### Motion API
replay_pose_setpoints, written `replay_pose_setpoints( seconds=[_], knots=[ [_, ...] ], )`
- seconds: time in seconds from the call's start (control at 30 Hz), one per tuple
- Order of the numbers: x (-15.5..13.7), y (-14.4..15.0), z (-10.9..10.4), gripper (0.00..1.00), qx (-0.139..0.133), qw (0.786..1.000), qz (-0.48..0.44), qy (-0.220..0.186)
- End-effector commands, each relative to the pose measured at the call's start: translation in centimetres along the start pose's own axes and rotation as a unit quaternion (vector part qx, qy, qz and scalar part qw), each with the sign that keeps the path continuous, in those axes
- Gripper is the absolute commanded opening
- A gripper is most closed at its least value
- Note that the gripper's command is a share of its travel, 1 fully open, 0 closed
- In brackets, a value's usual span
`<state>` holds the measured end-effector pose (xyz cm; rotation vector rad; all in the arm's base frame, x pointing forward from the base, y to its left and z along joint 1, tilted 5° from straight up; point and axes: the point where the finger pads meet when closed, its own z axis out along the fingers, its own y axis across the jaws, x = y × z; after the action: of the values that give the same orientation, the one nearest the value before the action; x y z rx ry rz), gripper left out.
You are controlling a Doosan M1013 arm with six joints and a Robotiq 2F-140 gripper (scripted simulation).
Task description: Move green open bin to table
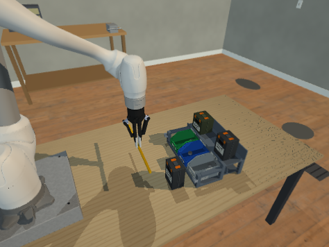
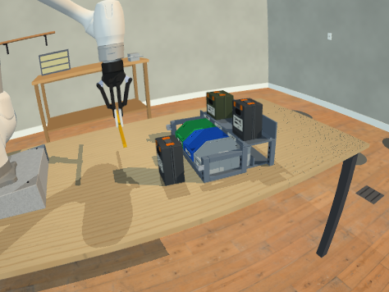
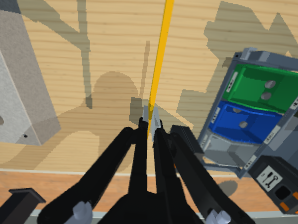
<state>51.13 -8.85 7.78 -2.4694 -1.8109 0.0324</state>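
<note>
The green open bin (image 1: 182, 137) (image 3: 262, 87) sits at the far end of the low grey shelf (image 1: 208, 152) on the table, with small parts in it. It also shows in the exterior view (image 2: 193, 127). A blue bin (image 1: 192, 150) and a grey bin (image 1: 206, 163) stand next to it on the shelf. My gripper (image 1: 137, 140) hangs over the table to the left of the shelf, apart from it. It is shut on a thin yellow bar (image 1: 143, 157) that slants down toward the table (image 2: 124, 131). The wrist view shows the bar (image 3: 162, 55) between the fingertips.
A black box (image 1: 175, 172) stands on the table by the shelf's front left corner. Another black box (image 1: 226, 144) and an olive box (image 1: 203, 122) stand along the shelf's far side. The arm's grey base block (image 1: 52, 187) is at the table's left end.
</note>
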Motion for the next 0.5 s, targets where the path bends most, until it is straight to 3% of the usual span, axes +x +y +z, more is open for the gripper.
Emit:
replay_pose_setpoints(
  seconds=[0.0,0.47],
  knots=[
    [0.08,-0.44,0.01,0.00,0.000,1.000,0.000,0.000],
    [0.02,-0.12,0.01,0.00,0.000,1.000,0.000,0.000]
  ],
)
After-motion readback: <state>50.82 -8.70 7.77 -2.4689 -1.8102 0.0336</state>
